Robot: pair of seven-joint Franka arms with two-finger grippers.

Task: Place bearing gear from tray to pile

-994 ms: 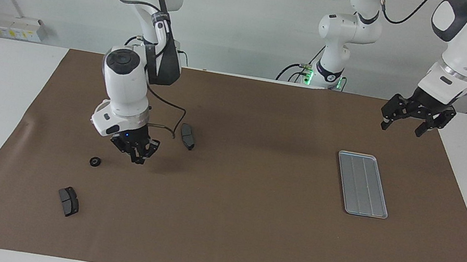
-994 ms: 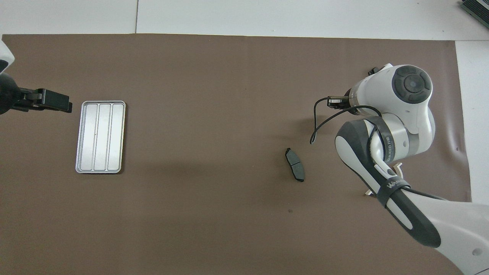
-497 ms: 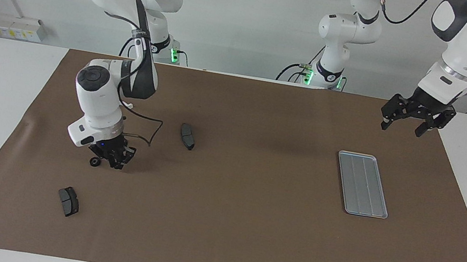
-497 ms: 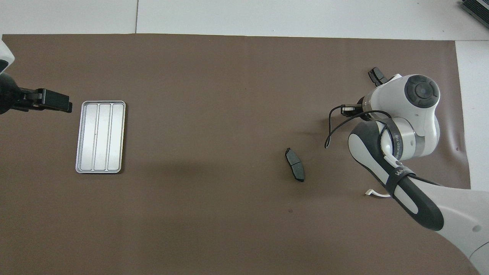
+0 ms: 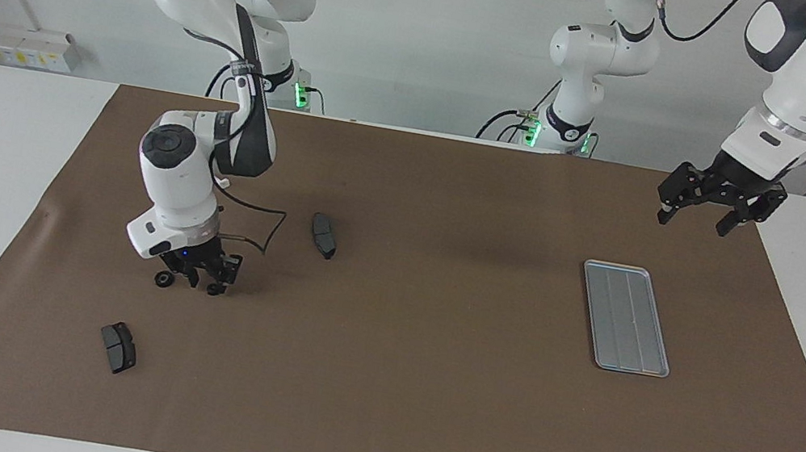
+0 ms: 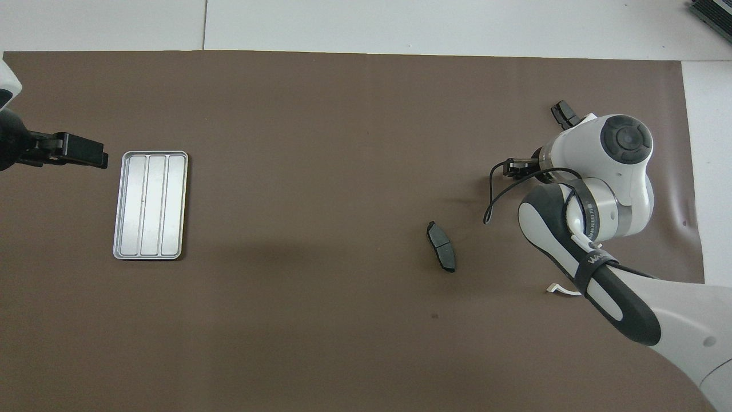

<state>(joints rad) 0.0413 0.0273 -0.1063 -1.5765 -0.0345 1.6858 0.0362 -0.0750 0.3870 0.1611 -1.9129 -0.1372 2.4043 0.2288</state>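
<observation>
Fingers of the right gripper [image 5: 197,282] are standing spread, tips down at the mat [image 5: 419,425], w/ one bearing gear [image 5: 164,278] just beside them and what looks like a second gear [image 5: 215,290] by the other tip; hard to say if either is touching. Left gripper [image 5: 718,205] is waiting w/ fingers apart, hanging over the mat near the tray [image 5: 626,318], which is lying bare. Two brake pads [image 5: 324,235] [image 5: 118,347] are lying on the mat at the right arm's end.

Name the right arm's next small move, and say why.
Probably lift the right gripper straight up. Its jaws look open, a gear lies on the mat under it beside a second gear, and the tray is empty. The left gripper waits.
</observation>
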